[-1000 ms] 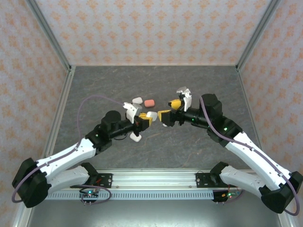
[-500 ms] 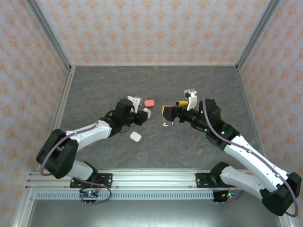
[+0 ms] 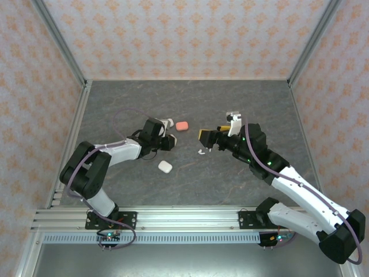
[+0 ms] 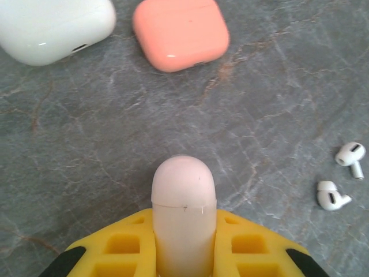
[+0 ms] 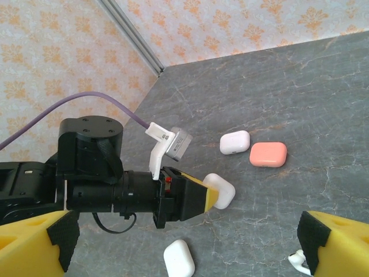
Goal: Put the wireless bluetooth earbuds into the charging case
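Four charging cases are in view: three white and one coral. The gripped white case (image 4: 183, 196) stands on end between the yellow fingers of the left gripper (image 5: 209, 198), whose jaws are clenched on its two sides. The far white case (image 4: 52, 26) and the coral case (image 4: 180, 32) lie side by side on the grey tabletop (image 3: 259, 104), just beyond that gripper, close together but apart. The near white case (image 3: 165, 166) lies alone, nearer the arm bases

Two white earbuds (image 4: 332, 196) lie loose on the tabletop, close to each other, off to the right of the gripped case and outside every case. In the top view they sit between the two grippers, just below the right gripper (image 3: 212, 134). All the cases look closed

The left arm lies low and stretched out from the near left, its forearm almost level with the tabletop and its wrist pointing right toward the middle. The right arm rises from the near right, bends at the elbow and points its gripper left, facing the left one. Its jaws are released and spread wide, with nothing between them
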### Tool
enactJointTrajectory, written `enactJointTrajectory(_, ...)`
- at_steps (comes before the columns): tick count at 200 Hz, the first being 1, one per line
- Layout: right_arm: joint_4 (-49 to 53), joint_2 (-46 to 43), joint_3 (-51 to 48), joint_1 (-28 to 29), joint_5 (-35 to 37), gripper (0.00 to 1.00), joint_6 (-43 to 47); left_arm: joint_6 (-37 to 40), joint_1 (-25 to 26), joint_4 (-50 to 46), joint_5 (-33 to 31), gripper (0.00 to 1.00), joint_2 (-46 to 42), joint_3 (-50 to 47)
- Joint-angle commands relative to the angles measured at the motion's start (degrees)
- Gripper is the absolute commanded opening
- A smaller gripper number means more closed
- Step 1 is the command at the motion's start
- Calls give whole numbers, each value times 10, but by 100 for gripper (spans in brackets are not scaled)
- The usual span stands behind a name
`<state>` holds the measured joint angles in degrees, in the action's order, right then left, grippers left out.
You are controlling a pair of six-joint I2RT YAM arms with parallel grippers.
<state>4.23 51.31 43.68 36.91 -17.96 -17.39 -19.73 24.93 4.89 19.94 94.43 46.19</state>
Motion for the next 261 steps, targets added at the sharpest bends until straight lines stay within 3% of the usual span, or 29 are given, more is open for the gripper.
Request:
enactJointTrajectory(1,2,-1,3,-3,10,99,1,-10,-10,-7,-17,3,15,18)
enactJointTrajectory(62,16,11,19,-3,-23,99,-16,-22,-12,-37,-71,44,31,27)
enactJointTrajectory(105,70,46,47,-3,-33,99,-10,-14,-12,-48,-101,51,-5,16)
enactJointTrajectory(151,103,83,51,6,-34,98,-1,-8,-14,-60,-131,61,-101,-12)
enactJointTrajectory(195,171,185,90,94,50,91,14,-17,-34,-77,-153,74,-211,-55)
enactJointTrajectory(261,216,414,217,203,129,83,25,-58,-139,-81,-109,87,-333,-133)
